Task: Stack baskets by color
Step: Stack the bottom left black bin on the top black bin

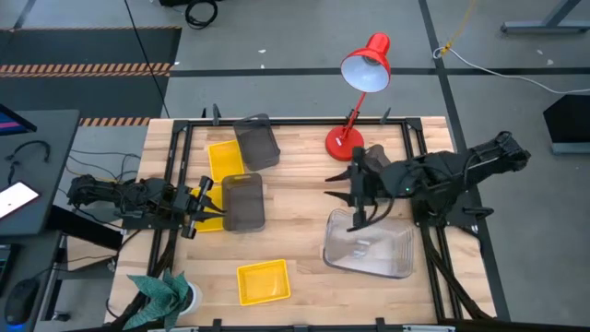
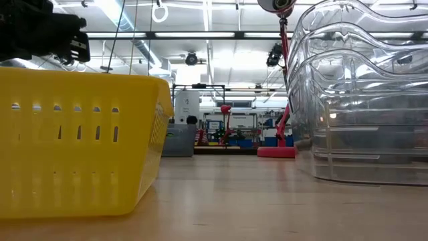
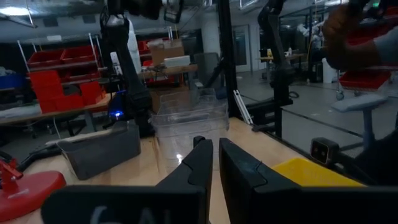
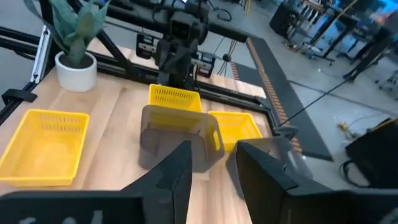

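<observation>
Three dark grey baskets show: one (image 1: 244, 201) at centre left, one (image 1: 256, 143) at the far edge, one beside the lamp base. Yellow baskets lie beside the far grey one (image 1: 226, 159), under my left gripper (image 1: 212, 219) and near the front edge (image 1: 263, 281). Nested clear baskets (image 1: 369, 244) rest on the table's right. My left gripper (image 1: 195, 210) (image 3: 214, 165) hovers level at the left, its fingers almost together with nothing between them. My right gripper (image 1: 339, 184) (image 4: 214, 168) hangs open above the clear stack's far left corner and points at the centre grey basket (image 4: 177, 140).
A red desk lamp (image 1: 355, 92) stands at the far edge, its base (image 1: 343, 143) just beyond my right gripper. A potted plant (image 1: 166, 295) sits at the near left corner. Black frame rails (image 1: 175, 166) run along the table's sides. Bare wood (image 1: 304, 212) lies between the grey and clear baskets.
</observation>
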Controlling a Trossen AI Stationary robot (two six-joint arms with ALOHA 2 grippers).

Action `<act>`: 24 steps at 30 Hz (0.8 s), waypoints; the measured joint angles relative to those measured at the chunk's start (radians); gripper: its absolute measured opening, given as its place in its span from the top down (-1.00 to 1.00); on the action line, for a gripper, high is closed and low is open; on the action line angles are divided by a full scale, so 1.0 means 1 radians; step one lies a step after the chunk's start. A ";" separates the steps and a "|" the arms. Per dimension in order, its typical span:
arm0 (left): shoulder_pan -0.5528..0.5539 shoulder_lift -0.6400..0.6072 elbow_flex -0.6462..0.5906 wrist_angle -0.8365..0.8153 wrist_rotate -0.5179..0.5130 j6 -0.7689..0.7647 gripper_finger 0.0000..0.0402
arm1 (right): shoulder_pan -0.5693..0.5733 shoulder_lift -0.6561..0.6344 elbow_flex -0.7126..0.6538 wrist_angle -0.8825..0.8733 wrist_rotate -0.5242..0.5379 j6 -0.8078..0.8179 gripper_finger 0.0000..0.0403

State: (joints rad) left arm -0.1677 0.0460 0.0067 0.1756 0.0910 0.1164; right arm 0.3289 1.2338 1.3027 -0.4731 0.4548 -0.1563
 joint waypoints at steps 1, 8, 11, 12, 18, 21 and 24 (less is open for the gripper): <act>0.000 0.000 0.000 0.021 0.000 -0.007 0.82 | 0.001 -0.007 -0.012 0.005 0.001 0.016 0.35; 0.000 -0.001 0.000 0.216 -0.002 -0.413 0.87 | 0.061 -0.075 -0.085 0.011 0.057 0.183 0.35; 0.000 -0.001 0.000 0.223 -0.002 -0.545 0.87 | 0.100 -0.095 -0.132 0.040 0.110 0.221 0.35; 0.000 -0.001 0.000 0.219 -0.002 -0.575 0.87 | 0.113 -0.099 -0.149 0.055 0.137 0.224 0.35; 0.001 0.000 0.000 0.188 -0.147 -0.593 0.85 | 0.164 -0.111 -0.237 0.172 0.283 0.204 0.36; 0.001 0.000 0.000 0.152 -0.196 -0.595 0.87 | 0.169 -0.112 -0.272 0.223 0.301 0.192 0.36; 0.001 0.000 0.000 0.131 -0.210 -0.578 0.89 | 0.169 -0.112 -0.292 0.246 0.328 0.194 0.36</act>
State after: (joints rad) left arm -0.1665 0.0457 0.0067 0.3068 -0.1194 -0.4614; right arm 0.4980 1.1221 1.0105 -0.2270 0.7826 0.0382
